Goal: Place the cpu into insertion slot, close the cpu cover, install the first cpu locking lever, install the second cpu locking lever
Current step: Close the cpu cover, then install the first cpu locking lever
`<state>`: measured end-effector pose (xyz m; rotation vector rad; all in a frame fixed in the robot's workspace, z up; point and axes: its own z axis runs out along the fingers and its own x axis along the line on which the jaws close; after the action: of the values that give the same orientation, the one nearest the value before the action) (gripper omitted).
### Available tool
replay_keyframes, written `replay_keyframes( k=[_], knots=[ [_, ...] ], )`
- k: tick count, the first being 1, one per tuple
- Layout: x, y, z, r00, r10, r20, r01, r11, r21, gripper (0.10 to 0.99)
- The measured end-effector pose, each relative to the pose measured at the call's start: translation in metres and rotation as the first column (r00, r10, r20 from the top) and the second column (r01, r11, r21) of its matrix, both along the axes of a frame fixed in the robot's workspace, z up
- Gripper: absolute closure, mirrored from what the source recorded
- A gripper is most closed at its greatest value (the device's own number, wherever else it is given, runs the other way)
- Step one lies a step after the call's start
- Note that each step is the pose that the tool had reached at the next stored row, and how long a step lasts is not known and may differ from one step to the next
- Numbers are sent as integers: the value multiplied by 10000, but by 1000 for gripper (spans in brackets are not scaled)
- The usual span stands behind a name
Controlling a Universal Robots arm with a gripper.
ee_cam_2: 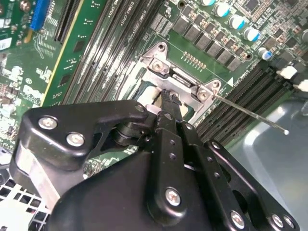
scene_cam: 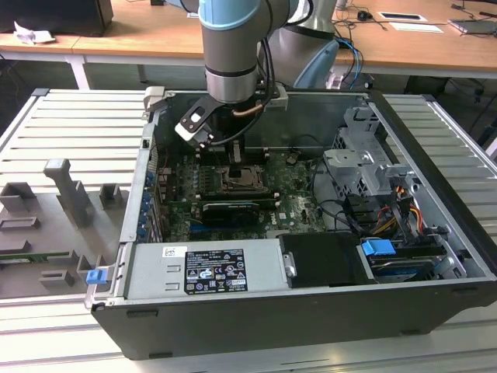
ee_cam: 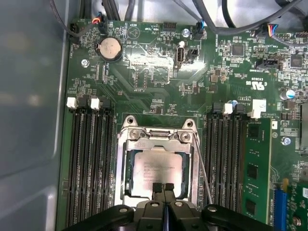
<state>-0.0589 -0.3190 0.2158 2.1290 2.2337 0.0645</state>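
Progress looked partial: the cpu (ee_cam: 159,166) lay seated in the slot (scene_cam: 237,179) with the cover (ee_cam: 191,163) seemingly down around it, one thin lever (ee_cam_2: 250,113) stood unlatched, and the end effector (ee_cam: 163,187), fingers together and empty, touched the cpu's edge.

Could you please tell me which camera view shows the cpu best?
The first wrist view: the cpu lies face-up inside the cpu cover, its silver top mostly unobstructed. In the second wrist view the hand blocks most of it; the exterior view has the insertion slot far off beneath the arm.
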Motion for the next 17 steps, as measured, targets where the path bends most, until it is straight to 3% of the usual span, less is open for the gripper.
replay_keyframes(
  k=[17],
  knots=[
    [128, 0, 1, 10000, -2, -15, 2, 10000, -2, 980]
  ],
)
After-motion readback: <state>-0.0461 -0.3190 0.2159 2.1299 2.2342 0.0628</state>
